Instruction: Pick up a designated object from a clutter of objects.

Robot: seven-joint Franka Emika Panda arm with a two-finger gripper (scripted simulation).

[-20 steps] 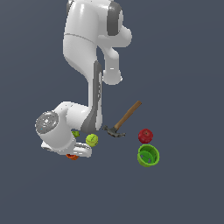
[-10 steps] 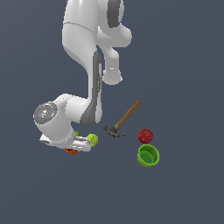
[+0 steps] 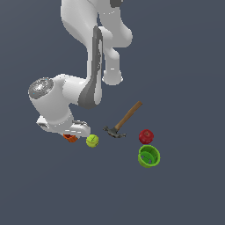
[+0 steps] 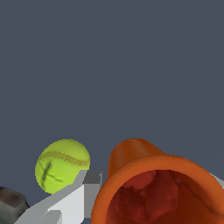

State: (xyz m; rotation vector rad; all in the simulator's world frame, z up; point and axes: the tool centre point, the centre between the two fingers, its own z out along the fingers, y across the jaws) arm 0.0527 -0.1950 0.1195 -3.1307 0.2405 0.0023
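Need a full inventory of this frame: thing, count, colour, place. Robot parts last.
orange cup: 1, orange-red, mostly hidden under the wrist in the exterior view; upright, mouth toward the wrist camera
tennis ball: 1, yellow-green, just beside the orange cup
hammer: 1, wooden handle, dark head, middle of the clutter
apple: 1, dark red, exterior view's right, just above the green cup
green cup: 1, bright green, lowest item at exterior view's right
arm: 1, white and grey, bent down over the orange cup
gripper: 1, grey, fingers flanking the orange cup; closure unclear
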